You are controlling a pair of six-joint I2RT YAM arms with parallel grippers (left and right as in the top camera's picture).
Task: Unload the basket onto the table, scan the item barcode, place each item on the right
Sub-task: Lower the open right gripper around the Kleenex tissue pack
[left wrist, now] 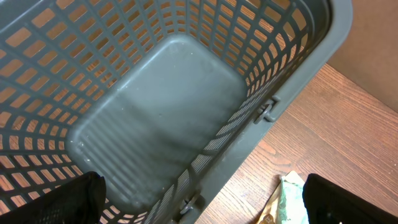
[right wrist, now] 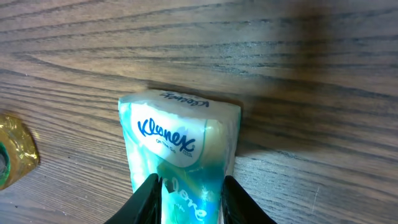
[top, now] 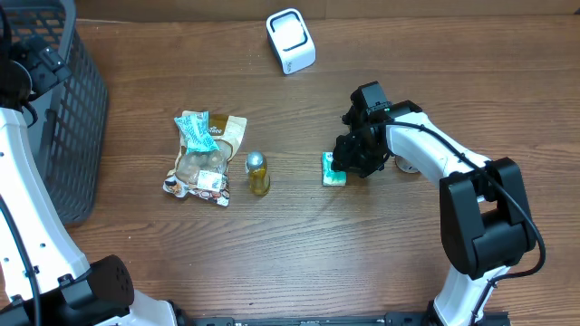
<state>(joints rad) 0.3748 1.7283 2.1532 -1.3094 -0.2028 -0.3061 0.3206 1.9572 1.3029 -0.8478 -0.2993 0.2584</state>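
Observation:
The item is a teal and white Kleenex tissue pack point(top: 333, 169) lying on the wooden table right of centre. In the right wrist view the tissue pack point(right wrist: 177, 140) fills the middle. My right gripper point(right wrist: 189, 190) has its black fingers part open over its near end, not yet gripping it. From overhead the right gripper point(top: 352, 159) sits over the pack. The white barcode scanner point(top: 290, 41) stands at the back of the table. My left gripper point(left wrist: 202, 202) hangs open over the rim of the grey basket point(left wrist: 161, 118), holding nothing.
The grey mesh basket point(top: 77, 109) occupies the far left. A pile of snack bags point(top: 204, 158) and a small silver-capped bottle point(top: 257, 172) lie mid-table, left of the pack. The bottle's edge point(right wrist: 12, 155) shows in the right wrist view. A packet corner point(left wrist: 289, 199) lies beside the basket.

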